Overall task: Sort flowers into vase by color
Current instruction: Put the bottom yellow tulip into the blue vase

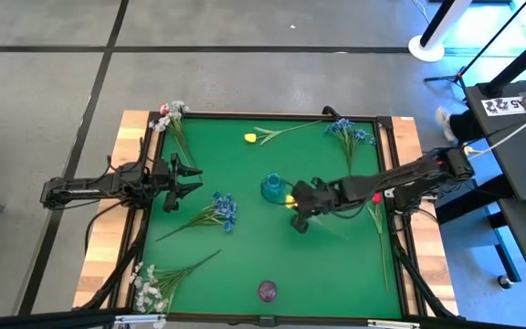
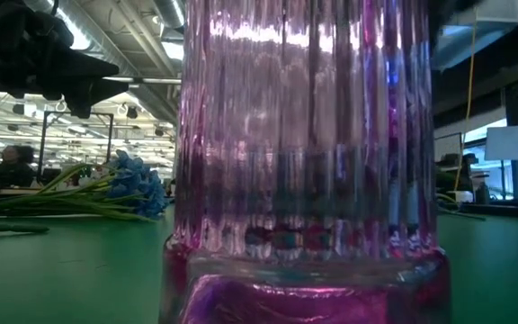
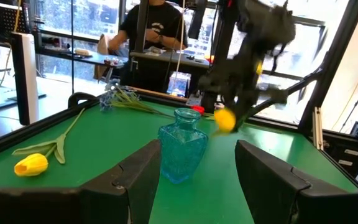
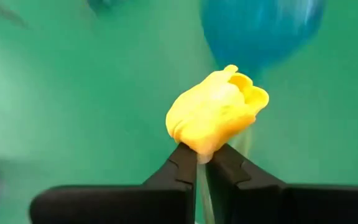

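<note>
My right gripper point(image 1: 292, 203) is shut on a yellow tulip point(image 4: 216, 112), just right of the teal glass vase point(image 1: 271, 188) at the table's middle. A second yellow tulip point(image 1: 251, 137) lies near the far edge. Blue clusters lie at centre-left point(image 1: 222, 210) and far right point(image 1: 347, 132). White sprays lie at the near-left corner point(image 1: 149, 285) and far-left corner point(image 1: 172, 114). A red bud point(image 1: 376, 197) shows by the right arm. A purple vase point(image 1: 267, 291) stands at the near edge. My left gripper point(image 1: 193, 178) is open at the left side, touching nothing. My right gripper pinches the yellow tulip's stem right under the bud point(image 4: 202, 152) between its two fingertips point(image 4: 182, 163). The bud point(image 3: 224, 120) is lifted clear of the table beside the teal vase's mouth. Its green stem point(image 1: 331, 227) trails back under the gripper.
The green mat has a raised black rim point(image 1: 272, 116). The purple ribbed vase point(image 2: 304, 162) fills the low view. A person point(image 3: 154, 31) stands beyond the table's right side. Open mat lies near the near-right corner point(image 1: 336, 274).
</note>
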Available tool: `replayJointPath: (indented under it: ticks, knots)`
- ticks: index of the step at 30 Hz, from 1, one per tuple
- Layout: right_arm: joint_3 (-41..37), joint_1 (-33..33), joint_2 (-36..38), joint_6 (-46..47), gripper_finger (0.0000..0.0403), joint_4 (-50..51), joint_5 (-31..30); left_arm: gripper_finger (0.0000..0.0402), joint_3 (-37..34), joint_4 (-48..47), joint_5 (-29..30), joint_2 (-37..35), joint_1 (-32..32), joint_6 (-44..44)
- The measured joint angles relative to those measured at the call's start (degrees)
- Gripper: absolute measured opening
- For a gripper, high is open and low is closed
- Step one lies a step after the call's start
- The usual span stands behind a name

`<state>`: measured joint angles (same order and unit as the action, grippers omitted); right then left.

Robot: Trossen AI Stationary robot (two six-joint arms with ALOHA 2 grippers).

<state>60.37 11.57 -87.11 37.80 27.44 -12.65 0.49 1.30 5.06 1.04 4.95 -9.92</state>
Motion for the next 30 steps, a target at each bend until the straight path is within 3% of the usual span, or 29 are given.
replayJointPath:
  ticks: [4, 9, 13, 17, 30]
  knots:
    - [8.6, 0.0, 4.5, -6.7, 0.0008, -5.5, -5.9, 0.0202, 0.0, 0.0, 0.0, 0.0, 0.0, 0.0]
    - [15.2, -0.8, 6.1, -22.5, 0.0014, -25.2, -16.1, 0.0202, 0.0, 0.0, 0.0, 0.0, 0.0, 0.0]
    - [15.3, -3.0, 5.6, -32.7, 0.0012, -42.3, -18.4, 0.0202, 0.0, 0.0, 0.0, 0.0, 0.0, 0.0]
    - [13.7, -6.0, 4.6, -35.1, 0.0006, -49.0, -18.4, 0.0202, 0.0, 0.0, 0.0, 0.0, 0.0, 0.0]
    - [10.1, -7.8, -0.9, -29.4, 0.0016, -46.3, -17.5, 0.0202, 0.0, 0.0, 0.0, 0.0, 0.0, 0.0]
